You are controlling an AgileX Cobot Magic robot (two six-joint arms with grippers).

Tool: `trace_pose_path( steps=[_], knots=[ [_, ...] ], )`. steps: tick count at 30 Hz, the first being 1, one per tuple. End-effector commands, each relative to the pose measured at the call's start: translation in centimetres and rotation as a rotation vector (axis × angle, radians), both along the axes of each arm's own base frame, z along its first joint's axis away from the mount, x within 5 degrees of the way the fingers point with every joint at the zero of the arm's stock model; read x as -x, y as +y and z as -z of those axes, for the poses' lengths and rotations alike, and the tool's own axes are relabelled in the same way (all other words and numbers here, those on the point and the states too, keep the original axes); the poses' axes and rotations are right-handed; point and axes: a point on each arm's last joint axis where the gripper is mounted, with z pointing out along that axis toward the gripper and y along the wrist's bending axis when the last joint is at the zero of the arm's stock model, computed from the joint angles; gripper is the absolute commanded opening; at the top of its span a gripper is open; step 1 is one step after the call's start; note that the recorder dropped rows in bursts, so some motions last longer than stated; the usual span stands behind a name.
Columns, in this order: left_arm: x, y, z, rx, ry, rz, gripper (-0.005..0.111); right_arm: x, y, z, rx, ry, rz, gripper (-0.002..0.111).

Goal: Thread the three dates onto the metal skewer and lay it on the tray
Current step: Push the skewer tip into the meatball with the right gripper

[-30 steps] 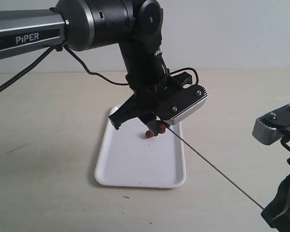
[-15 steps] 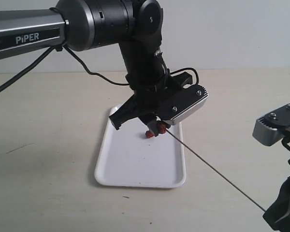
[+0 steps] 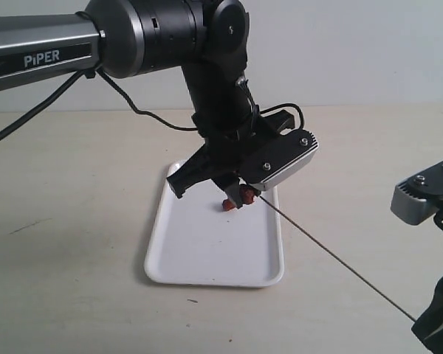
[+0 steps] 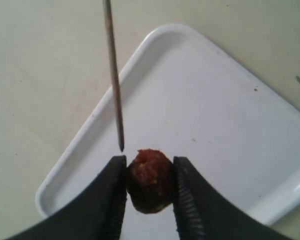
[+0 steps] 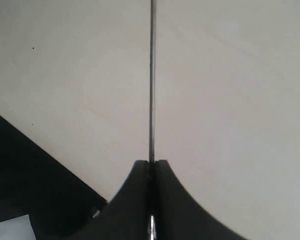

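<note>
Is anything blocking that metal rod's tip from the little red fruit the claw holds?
Nothing visible. The skewer tip sits just short of the date, though aimed nearer one finger of the left gripper than the date's middle.

Brightness: even, soft and fairly bright; the tabletop (image 3: 74,221) looks pale and washed.
Shadows: one faint, diffuse patch on the tray (image 3: 207,258) beneath the left end effector (image 3: 240,198).
Left wrist focus: slightly soft throughout; the date (image 4: 149,180) shows little surface detail.
Right wrist focus: the right end effector (image 5: 151,162) is dark and featureless; the skewer (image 5: 152,75) beyond it is crisp.
</note>
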Motion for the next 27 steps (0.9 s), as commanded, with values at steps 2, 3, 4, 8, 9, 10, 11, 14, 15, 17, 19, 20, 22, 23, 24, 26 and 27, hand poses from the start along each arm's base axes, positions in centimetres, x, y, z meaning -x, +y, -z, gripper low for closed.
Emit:
trace_pose_path(
  steps=[2, 3, 4, 8, 9, 10, 11, 14, 15, 17, 19, 20, 22, 23, 24, 26, 27],
  knots=[
    [0.2, 0.06, -0.75, 0.024, 0.006, 0.007, 0.032, -0.31, 0.1, -0.19, -0.016, -0.021, 0.01, 0.0],
    [0.22, 0.03, -0.76, 0.027, 0.008, 0.011, 0.032, -0.31, 0.1, -0.19, -0.016, -0.021, 0.01, 0.0],
    [0.22, 0.03, -0.76, 0.027, 0.008, 0.013, 0.032, -0.29, 0.1, -0.19, -0.015, -0.019, 0.009, 0.0],
    [0.22, 0.03, -0.76, 0.027, 0.008, 0.012, 0.032, -0.16, 0.09, -0.18, -0.015, -0.005, 0.005, 0.0],
    [0.22, 0.03, -0.76, 0.027, 0.008, 0.012, 0.032, -0.16, 0.09, -0.18, -0.015, -0.005, 0.005, 0.0],
    [0.22, 0.03, -0.76, 0.027, 0.008, 0.012, 0.032, -0.16, 0.11, -0.18, -0.016, -0.005, 0.006, 0.0],
    [0.22, 0.03, -0.76, 0.027, 0.008, 0.012, 0.032, -0.12, 0.13, -0.18, -0.02, 0.0, 0.006, 0.0],
    [0.22, 0.03, -0.76, 0.027, 0.008, 0.012, 0.032, 0.01, 0.24, -0.21, -0.03, 0.01, -0.012, 0.0],
    [0.22, 0.03, -0.76, 0.027, 0.008, 0.012, 0.032, 0.02, 0.27, -0.22, -0.034, 0.011, -0.009, 0.0],
    [0.22, 0.03, -0.76, 0.027, 0.008, 0.012, 0.032, -0.03, 0.29, -0.23, -0.036, 0.006, -0.011, 0.0],
    [0.24, 0.02, -0.76, 0.028, 0.009, 0.012, 0.032, -0.09, 0.29, -0.23, -0.036, -0.001, -0.009, 0.0],
    [0.25, 0.0, -0.76, 0.03, 0.011, 0.012, 0.032, -0.11, 0.29, -0.24, -0.037, -0.003, -0.008, 0.0],
    [0.31, -0.07, -0.78, 0.038, 0.018, 0.013, 0.032, -0.13, 0.29, -0.24, -0.037, -0.006, -0.007, 0.0],
    [0.34, -0.09, -0.79, 0.041, 0.021, 0.012, 0.032, -0.13, 0.29, -0.24, -0.037, -0.006, -0.007, 0.0],
    [0.34, -0.1, -0.79, 0.041, 0.021, 0.014, 0.032, -0.13, 0.29, -0.24, -0.037, -0.006, -0.007, 0.0],
    [0.35, -0.11, -0.79, 0.043, 0.022, 0.014, 0.032, -0.13, 0.29, -0.24, -0.037, -0.006, -0.007, 0.0],
    [0.35, -0.11, -0.79, 0.043, 0.022, 0.014, 0.032, -0.13, 0.29, -0.24, -0.037, -0.006, -0.007, 0.0]
  ],
)
